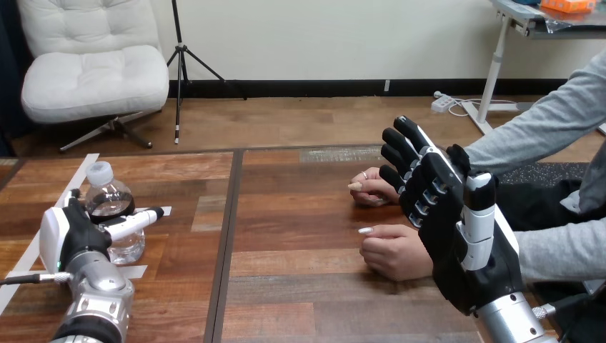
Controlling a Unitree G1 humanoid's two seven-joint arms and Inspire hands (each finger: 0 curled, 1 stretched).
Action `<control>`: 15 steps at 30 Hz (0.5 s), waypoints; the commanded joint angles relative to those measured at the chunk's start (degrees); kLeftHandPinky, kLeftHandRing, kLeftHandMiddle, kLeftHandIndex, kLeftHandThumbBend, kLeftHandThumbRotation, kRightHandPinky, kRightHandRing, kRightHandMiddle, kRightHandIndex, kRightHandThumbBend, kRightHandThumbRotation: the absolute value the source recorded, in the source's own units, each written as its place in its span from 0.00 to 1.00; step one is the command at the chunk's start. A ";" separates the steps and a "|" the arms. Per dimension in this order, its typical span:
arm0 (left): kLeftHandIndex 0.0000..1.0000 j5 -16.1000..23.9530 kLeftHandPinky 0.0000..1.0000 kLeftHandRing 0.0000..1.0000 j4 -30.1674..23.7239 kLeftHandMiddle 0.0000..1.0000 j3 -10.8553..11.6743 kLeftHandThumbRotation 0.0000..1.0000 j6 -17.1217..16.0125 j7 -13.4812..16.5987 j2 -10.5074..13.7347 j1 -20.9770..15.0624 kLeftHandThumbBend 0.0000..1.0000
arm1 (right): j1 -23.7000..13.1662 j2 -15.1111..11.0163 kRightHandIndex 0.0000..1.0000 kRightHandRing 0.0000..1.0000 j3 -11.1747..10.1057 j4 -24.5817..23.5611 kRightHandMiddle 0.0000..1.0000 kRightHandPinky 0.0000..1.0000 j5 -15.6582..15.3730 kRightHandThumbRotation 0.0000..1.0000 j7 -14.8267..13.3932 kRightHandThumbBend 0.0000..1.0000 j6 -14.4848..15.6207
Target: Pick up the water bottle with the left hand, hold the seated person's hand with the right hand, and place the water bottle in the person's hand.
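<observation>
A clear water bottle point(113, 207) with a white cap stands upright on the wooden table point(300, 286) at the left. My left hand point(71, 239) is at it, with the thumb lying across its near side and the fingers nearly straight along its left side. My right hand point(457, 236) is raised at the right, open with straight fingers. It is in front of the person's two hands and hides part of each. The farther person's hand point(373, 189) and the nearer person's hand point(393, 251) rest on the table, loosely curled and holding nothing. My right hand does not touch them.
White tape strips point(80, 171) mark the table around the bottle. A dark seam point(227, 236) runs front to back between the two table boards. The person's grey sleeves point(543, 128) come in from the right edge.
</observation>
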 commanded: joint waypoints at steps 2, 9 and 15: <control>0.91 0.42 0.64 0.80 -0.59 0.88 -0.87 0.17 1.22 -0.38 0.56 -5.16 0.99 | -1.67 0.40 0.97 1.00 0.21 -2.76 0.97 1.00 0.69 1.00 0.11 1.00 -0.52; 0.85 1.12 0.62 0.77 -0.62 0.84 -1.78 0.12 4.86 -0.29 0.34 -6.38 0.97 | -1.64 0.42 0.97 1.00 0.29 -2.81 0.97 1.00 0.40 1.00 0.02 1.00 -0.73; 0.83 1.35 0.61 0.76 -0.65 0.83 -2.15 0.09 5.67 -0.18 0.20 -6.66 0.97 | -1.62 0.40 0.97 1.00 0.33 -2.83 0.97 1.00 0.34 1.00 0.04 1.00 -0.81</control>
